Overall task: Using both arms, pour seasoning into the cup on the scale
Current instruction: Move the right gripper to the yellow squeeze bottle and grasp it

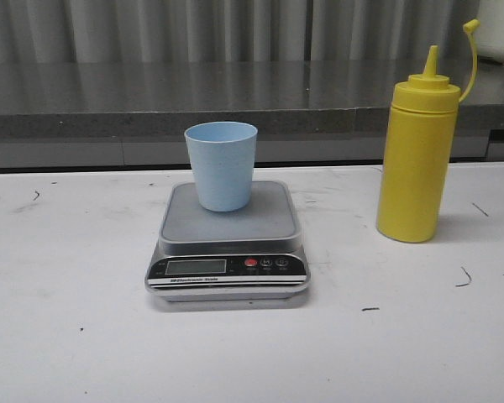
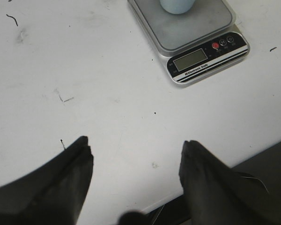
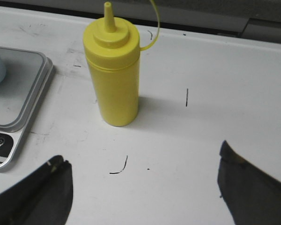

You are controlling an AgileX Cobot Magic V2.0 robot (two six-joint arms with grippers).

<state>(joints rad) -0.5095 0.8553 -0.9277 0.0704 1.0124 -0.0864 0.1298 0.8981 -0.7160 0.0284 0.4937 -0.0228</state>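
Observation:
The pale blue cup (image 1: pixel 222 164) stands upright on the grey platform of the scale (image 1: pixel 228 227), in the middle of the white table. The yellow seasoning bottle (image 1: pixel 417 161) stands upright to the right of the scale, its cap strap hanging open. In the left wrist view my left gripper (image 2: pixel 136 149) is open and empty over bare table, with the scale (image 2: pixel 196 35) and the cup's base (image 2: pixel 177 5) well ahead. In the right wrist view my right gripper (image 3: pixel 143 164) is open and empty, the bottle (image 3: pixel 114 75) standing ahead of it. Neither gripper shows in the front view.
A grey raised ledge (image 1: pixel 235 105) runs along the back of the table (image 1: pixel 67 319). The table's front edge shows in the left wrist view (image 2: pixel 243 159). Small dark marks dot the tabletop.

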